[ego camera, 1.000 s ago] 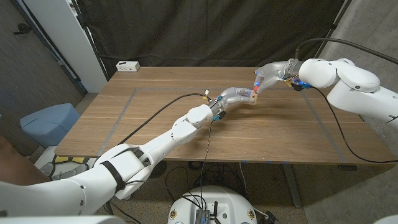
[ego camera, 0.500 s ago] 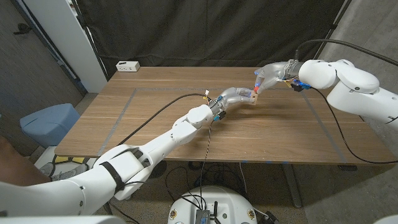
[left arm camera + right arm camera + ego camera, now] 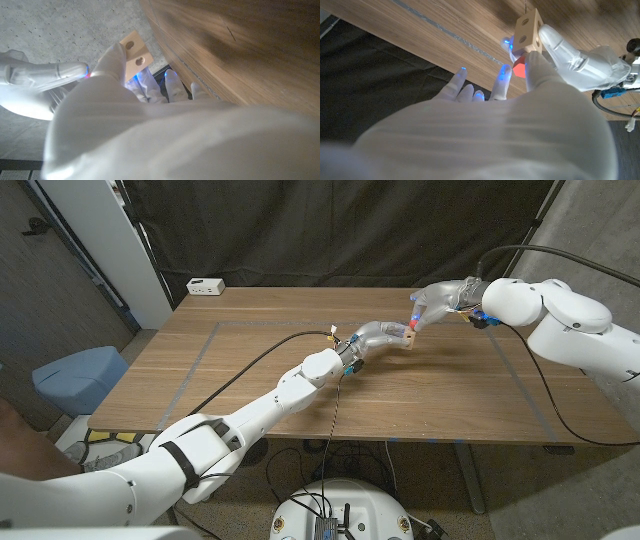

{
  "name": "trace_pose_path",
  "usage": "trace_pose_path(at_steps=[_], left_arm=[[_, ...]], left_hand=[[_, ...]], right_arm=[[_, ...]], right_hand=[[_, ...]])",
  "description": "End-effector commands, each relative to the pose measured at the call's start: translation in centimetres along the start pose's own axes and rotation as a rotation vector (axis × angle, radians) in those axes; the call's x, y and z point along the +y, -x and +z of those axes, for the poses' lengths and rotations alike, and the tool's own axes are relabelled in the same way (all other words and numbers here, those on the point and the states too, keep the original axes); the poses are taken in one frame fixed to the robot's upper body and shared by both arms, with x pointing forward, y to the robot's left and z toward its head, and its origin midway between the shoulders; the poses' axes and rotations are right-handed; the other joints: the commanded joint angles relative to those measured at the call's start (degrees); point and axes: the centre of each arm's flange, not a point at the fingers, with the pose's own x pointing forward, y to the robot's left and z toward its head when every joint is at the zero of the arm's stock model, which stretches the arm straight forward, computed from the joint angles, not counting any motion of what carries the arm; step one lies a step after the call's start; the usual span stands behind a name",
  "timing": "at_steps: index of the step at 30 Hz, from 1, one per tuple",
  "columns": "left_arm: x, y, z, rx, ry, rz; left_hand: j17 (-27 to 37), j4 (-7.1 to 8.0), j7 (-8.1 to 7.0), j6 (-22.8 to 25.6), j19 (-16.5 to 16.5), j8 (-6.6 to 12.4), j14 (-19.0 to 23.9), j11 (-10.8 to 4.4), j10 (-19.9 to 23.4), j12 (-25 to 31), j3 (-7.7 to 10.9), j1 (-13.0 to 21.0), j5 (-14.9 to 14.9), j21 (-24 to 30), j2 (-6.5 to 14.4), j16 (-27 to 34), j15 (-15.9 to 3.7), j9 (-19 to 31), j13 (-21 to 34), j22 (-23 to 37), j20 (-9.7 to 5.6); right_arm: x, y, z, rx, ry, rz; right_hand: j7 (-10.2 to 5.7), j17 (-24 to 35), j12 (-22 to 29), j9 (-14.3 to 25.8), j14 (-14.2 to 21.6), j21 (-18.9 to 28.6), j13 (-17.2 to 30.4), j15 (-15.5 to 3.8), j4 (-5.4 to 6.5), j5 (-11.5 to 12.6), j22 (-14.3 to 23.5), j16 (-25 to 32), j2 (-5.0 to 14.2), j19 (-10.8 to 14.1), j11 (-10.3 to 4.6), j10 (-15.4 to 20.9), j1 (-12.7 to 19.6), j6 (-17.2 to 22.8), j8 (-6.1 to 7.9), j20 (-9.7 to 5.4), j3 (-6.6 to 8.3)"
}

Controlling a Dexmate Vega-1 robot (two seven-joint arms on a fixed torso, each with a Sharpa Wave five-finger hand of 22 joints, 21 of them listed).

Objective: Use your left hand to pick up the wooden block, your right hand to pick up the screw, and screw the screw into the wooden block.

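Block (image 3: 407,335) up off table (image 3: 250,370), gripped in our left hand (image 3: 378,335). Right hand (image 3: 436,302) pinches red screw (image 3: 414,321) at block's side. Since a moment ago hardly anything moved; right hand barely shifted. We think we are turning screw in slowly.

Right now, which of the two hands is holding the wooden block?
The left hand holds the wooden block; the right hand only touches it from above.
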Motion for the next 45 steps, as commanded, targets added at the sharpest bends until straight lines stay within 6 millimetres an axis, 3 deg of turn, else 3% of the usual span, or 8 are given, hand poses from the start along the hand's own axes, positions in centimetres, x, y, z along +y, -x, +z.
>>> trace_pose_path(at_steps=[1, 36, 45], left_arm=[[-0.3, -0.1, 0.0, 0.001, 0.000, -0.003], [-0.1, -0.5, -0.2, 0.010, 0.004, -0.004], [0.1, -0.6, -0.4, 0.013, 0.007, -0.006]], left_hand=[[0.2, 0.43, -0.62, 2.7, 0.3, 0.20, 0.6, -0.12, 0.4, 0.5, 0.93, -0.8, 0.3, 0.4, 1.4, -0.3, -4.49, 0.9, 0.3, 0.3, 0.37], [0.2, 0.39, -0.46, 2.6, 0.4, 0.07, 0.6, -0.11, 0.4, 0.5, 1.04, -0.8, 0.4, 0.4, 1.5, -0.2, -4.34, 0.9, 0.3, 0.3, 0.38], [0.1, 0.34, -0.43, 2.6, 0.4, 0.07, 0.7, -0.08, 0.3, 0.5, 1.12, -0.8, 0.5, 0.4, 1.5, -0.3, -4.39, 1.0, 0.4, 0.3, 0.32]], right_arm=[[0.2, 0.4, -0.1, -0.004, -0.007, -0.007], [0.2, -0.6, -0.5, -0.009, -0.025, 0.004], [0.3, -0.8, -0.5, 0.006, -0.021, 0.023]], right_hand=[[0.03, 0.3, 0.4, 0.3, 0.6, 0.2, 0.2, -2.78, 0.15, -0.1, 0.1, 0.5, 0.40, 0.8, 0.01, 0.7, 0.3, 1.4, 0.54, -1.69, 0.42], [0.87, 0.6, 0.8, 0.7, 2.0, 0.3, 0.1, -3.20, 1.05, -0.5, 0.1, 1.1, 1.40, 2.0, 0.08, 3.2, -0.5, 5.7, 2.58, -2.57, 0.16], [0.82, 0.6, 0.4, 0.7, 2.0, 0.2, 0.1, -3.03, 1.05, -0.5, 0.1, 1.0, 0.87, 2.0, 0.64, 2.8, -1.1, 4.2, 2.01, -2.56, -0.13]])
